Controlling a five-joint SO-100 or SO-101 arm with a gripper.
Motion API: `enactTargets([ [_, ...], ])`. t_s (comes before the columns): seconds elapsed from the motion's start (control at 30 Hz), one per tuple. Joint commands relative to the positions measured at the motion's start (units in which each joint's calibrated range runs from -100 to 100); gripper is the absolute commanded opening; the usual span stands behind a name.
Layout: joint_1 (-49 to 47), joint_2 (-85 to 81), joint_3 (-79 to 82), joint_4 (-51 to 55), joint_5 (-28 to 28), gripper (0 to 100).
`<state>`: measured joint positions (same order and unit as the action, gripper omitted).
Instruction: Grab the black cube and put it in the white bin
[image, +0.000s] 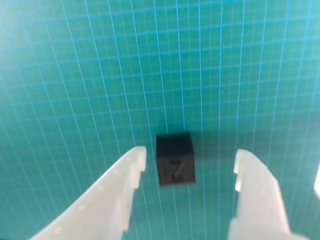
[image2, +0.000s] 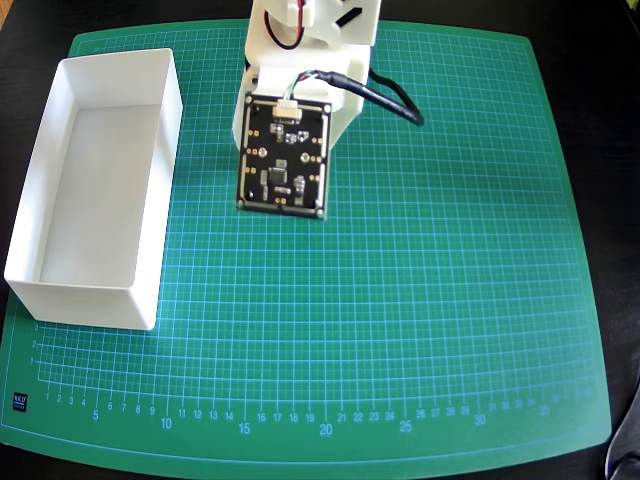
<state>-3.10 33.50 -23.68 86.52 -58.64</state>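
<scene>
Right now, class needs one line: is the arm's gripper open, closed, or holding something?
Gripper: open, holding nothing; the black cube sits on the green mat between its white fingers, untouched.

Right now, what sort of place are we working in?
Likely a hobby or maker workbench: a green gridded cutting mat covers the dark table, a bare circuit board rides on the arm, and a white bin sits on the mat.
</scene>
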Motion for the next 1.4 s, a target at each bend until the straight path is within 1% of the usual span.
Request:
enactTargets([
  [0.0,-0.67,-0.68,-0.09,-1.04,0.29,23],
  [0.23,-0.59,-0.43,0.09,-1.04,0.24,23],
  [0.37,-0.09,-0.60,3.78,-1.21,0.24,23],
  [0.53,-0.17,-0.60,4.96,-6.17,0.19,23],
  [0.67,-0.25,-0.60,5.41,-6.25,0.13,23],
  [0.8,-0.25,-1.62,9.47,-6.60,0.13,23],
  [1.2,-0.76,-1.70,9.65,-6.25,0.08,23],
  [1.27,-0.76,-1.70,9.74,-6.25,0.08,21],
  [1.37,-0.76,-1.70,9.74,-6.25,0.08,15],
])
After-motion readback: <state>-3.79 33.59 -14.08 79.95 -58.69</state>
